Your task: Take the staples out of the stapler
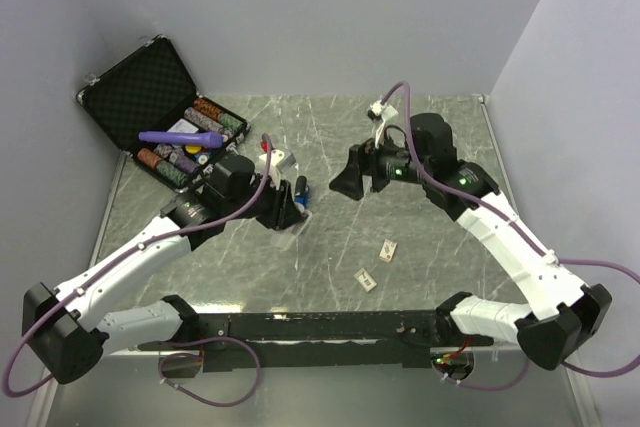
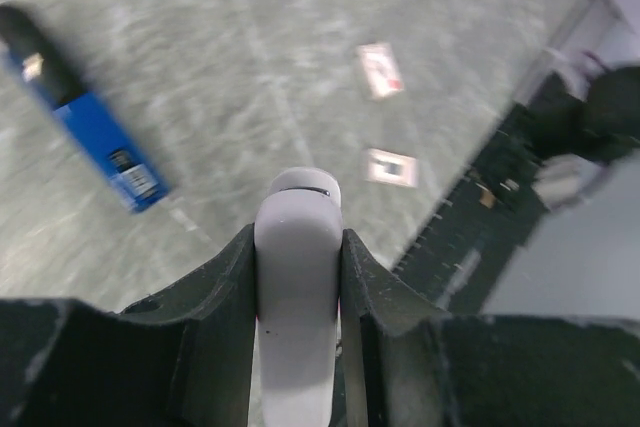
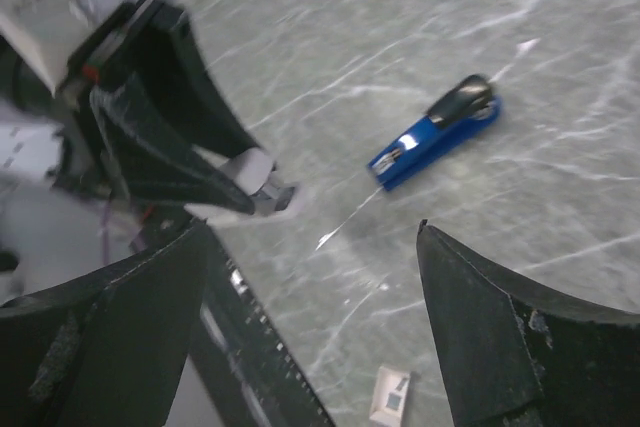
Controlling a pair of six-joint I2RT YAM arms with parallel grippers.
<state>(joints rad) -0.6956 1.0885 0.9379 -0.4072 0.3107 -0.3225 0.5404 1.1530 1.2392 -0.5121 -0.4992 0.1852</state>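
The blue stapler (image 1: 300,189) with its black end lies flat on the marbled table, between the two grippers. In the left wrist view the stapler (image 2: 85,117) is off to the upper left, apart from my left gripper (image 2: 298,247). That gripper is shut on a white-grey bar (image 2: 298,287) that sticks out past the fingertips. My left gripper (image 1: 290,219) hangs just in front of the stapler. My right gripper (image 3: 311,229) is open and empty, raised over the table, with the stapler (image 3: 435,132) beyond its fingers. In the overhead view the right gripper (image 1: 350,179) sits right of the stapler.
An open black case (image 1: 120,97) with poker chips and a purple object (image 1: 180,137) stands at the back left. A small white mount sits on the left gripper. Two small cards (image 1: 388,250) (image 1: 366,279) lie toward the front. A black rail (image 1: 320,327) runs along the near edge.
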